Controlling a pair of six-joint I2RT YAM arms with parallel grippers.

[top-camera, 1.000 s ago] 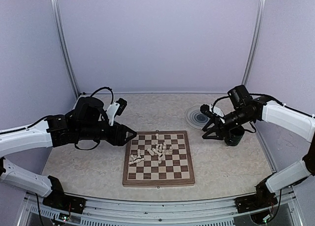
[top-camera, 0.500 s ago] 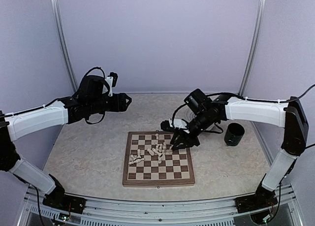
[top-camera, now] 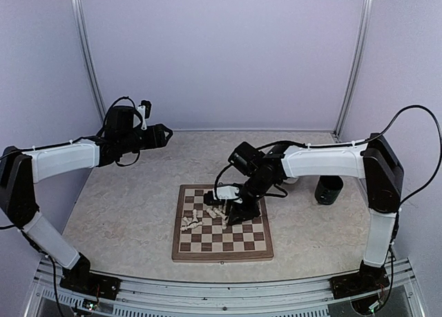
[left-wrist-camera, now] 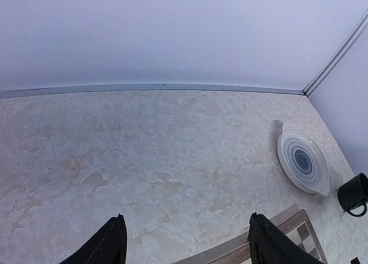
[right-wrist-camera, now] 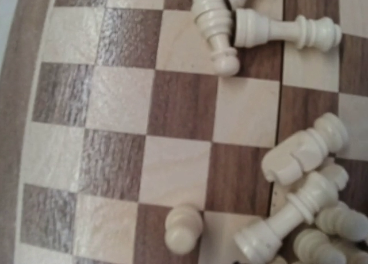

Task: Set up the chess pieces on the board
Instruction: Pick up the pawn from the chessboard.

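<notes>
- Well, at the far left the left gripper (top-camera: 164, 131) hangs high over the bare tabletop (top-camera: 124, 220), well apart from the board (top-camera: 221, 255). Its fingers (left-wrist-camera: 112, 247) are spread with nothing between them. It is little danger where it is, but if it swings in while the other arm works there, the two arms could meet over the board.
- The chess pieces (top-camera: 213, 213) lie in a loose heap on the middle squares of the board, most of them on their sides and some across one another. A lying piece is round, so I think a small push can roll it off the board onto the tabletop.
- The right gripper (top-camera: 233, 208) is low over the right side of that heap. Its fingers do not show in the right wrist view and are too dark from above, so I cannot tell whether they are spread or pressed together. Several pieces touch each other just under it — closing there may catch two at once, or pinch one by its head so that it turns and slips out.
- If it comes down too deep, the tips could press on the board and shift it.
- At the right, the dark cup (top-camera: 329, 189) stands near the right arm — a wide swing could knock it over.
</notes>
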